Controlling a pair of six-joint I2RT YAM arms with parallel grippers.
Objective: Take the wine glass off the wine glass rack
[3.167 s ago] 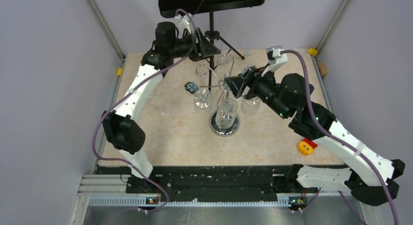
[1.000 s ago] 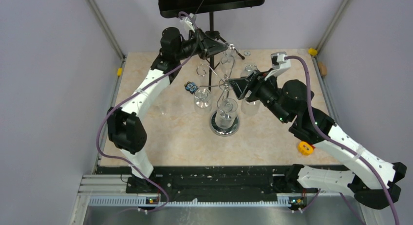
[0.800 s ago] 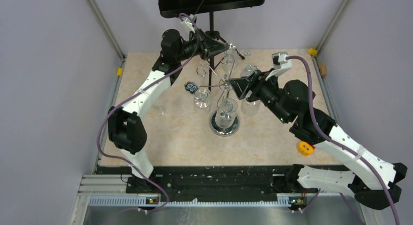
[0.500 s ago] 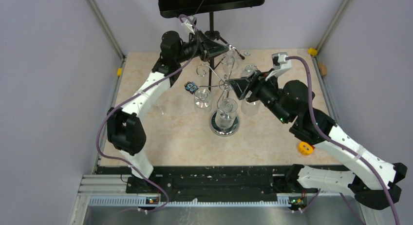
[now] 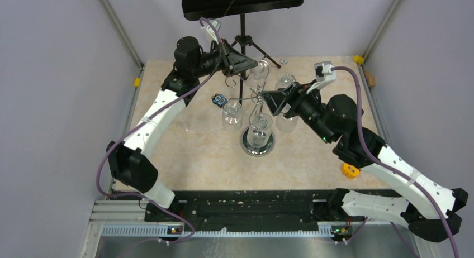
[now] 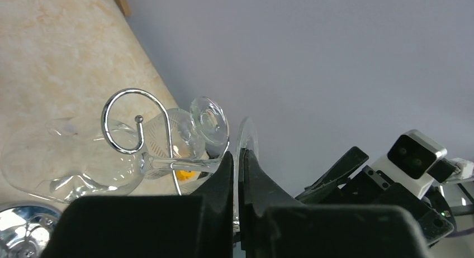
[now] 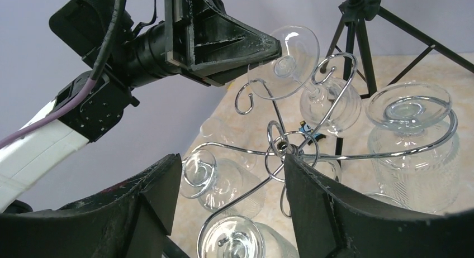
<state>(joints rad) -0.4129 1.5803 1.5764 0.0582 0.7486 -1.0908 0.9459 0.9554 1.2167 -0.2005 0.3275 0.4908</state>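
The chrome wine glass rack stands mid-table, its hub spreading curled arms. My left gripper is shut on the round foot of one wine glass, which tilts with its bowl toward the rack and its stem beside a curled hook. In the left wrist view the foot shows edge-on, pinched between the left gripper tips. My right gripper is open at the rack's top, and the right gripper holds nothing.
Several other glasses hang upside down on the rack. A black tripod music stand rises behind it. A small blue object lies left of the rack, a yellow piece at the right edge.
The left arm has risen a little, holding the glass by its foot. The right gripper's jaws have spread wider.
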